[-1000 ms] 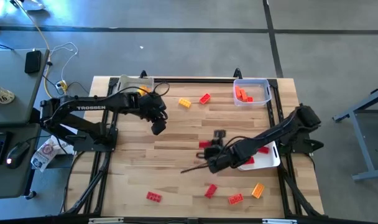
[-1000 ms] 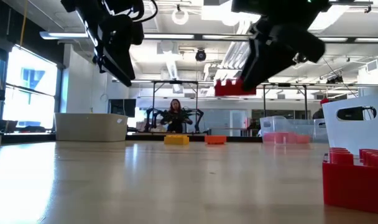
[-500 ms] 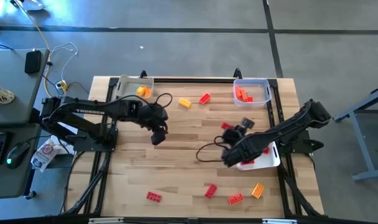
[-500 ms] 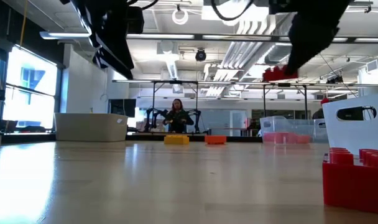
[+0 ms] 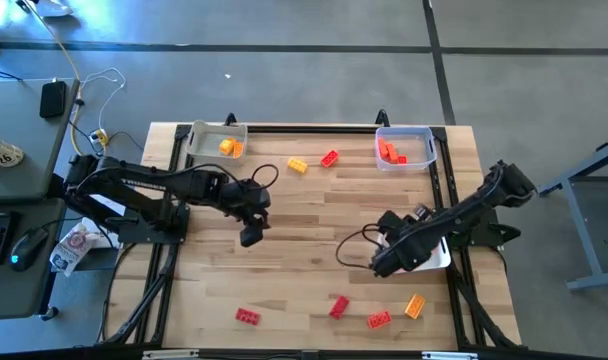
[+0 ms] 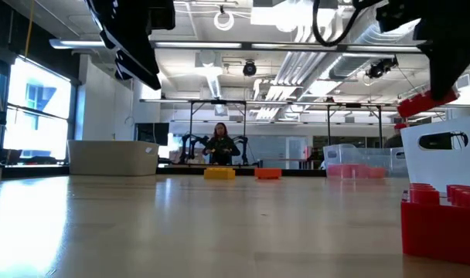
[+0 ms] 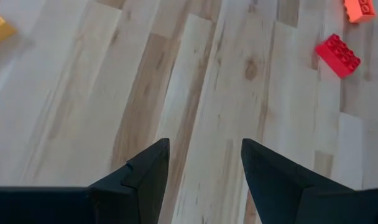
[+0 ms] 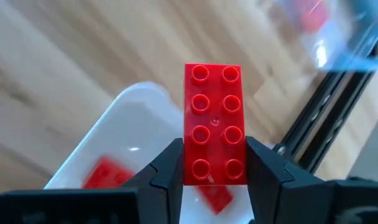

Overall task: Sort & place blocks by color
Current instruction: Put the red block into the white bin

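My right gripper (image 5: 383, 262) is shut on a red studded block (image 8: 212, 118) and hangs over the white tray (image 8: 124, 137) at the table's right side. Two red blocks (image 8: 107, 172) lie in that tray. In the low view the held block (image 6: 426, 103) is tilted above the tray's wall (image 6: 444, 158). My left gripper (image 5: 250, 235) hovers open over bare wood left of the table's middle, with nothing between its fingers (image 7: 148, 171). Loose blocks lie near the front edge: red (image 5: 248, 316), red (image 5: 338, 306), orange-red (image 5: 378, 320), yellow-orange (image 5: 415, 306). My right gripper pinches the red block between its two fingers, by its two long sides near one end (image 8: 212, 169). The fingers slant down from above and lie across the block. The block is lifted clear over the white tray, with its studded face toward the wrist camera.
A clear tray (image 5: 404, 147) with orange-red blocks stands at the far right. At the far left, a tray (image 5: 214, 138) holds a yellow and an orange block (image 5: 227, 147). A yellow block (image 5: 297, 166) and a red one (image 5: 330, 157) lie near the far edge.
My right gripper has carried the red block from the table's middle toward the right edge, rolling its wrist, and now hangs over the white tray. My left gripper has swung from near the far-left tray toward the near edge, staying open.
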`<action>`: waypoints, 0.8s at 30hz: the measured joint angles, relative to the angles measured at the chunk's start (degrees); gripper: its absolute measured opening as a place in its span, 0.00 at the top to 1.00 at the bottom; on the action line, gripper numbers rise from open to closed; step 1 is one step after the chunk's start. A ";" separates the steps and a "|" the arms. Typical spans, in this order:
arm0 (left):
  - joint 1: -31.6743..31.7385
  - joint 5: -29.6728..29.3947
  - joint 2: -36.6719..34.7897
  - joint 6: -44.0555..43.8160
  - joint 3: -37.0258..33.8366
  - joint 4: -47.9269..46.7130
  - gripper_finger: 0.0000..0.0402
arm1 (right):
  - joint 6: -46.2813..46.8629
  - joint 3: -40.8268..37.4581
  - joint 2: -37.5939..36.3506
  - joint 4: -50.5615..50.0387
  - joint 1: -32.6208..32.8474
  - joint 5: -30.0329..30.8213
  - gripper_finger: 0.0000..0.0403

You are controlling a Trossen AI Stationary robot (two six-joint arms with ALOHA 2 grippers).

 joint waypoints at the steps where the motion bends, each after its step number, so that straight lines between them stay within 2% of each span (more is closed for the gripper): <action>1: -0.19 0.01 0.00 0.02 0.00 0.00 0.54 | 1.42 0.00 0.00 0.13 0.60 -0.63 0.73; 5: -0.87 0.00 0.00 -0.15 0.00 0.00 0.54 | 6.26 0.00 0.00 1.29 2.82 -2.07 0.73; 15: -1.63 0.00 0.00 0.01 0.00 0.00 0.54 | 15.11 0.02 2.10 3.80 7.63 -1.13 0.73; 20: -1.63 -0.30 0.00 2.18 0.00 0.30 0.54 | 16.12 0.02 5.52 3.82 8.93 -2.25 0.73; 24: -1.62 -2.95 0.00 3.10 0.00 1.91 0.54 | 17.03 0.02 7.78 3.78 8.94 -2.42 0.73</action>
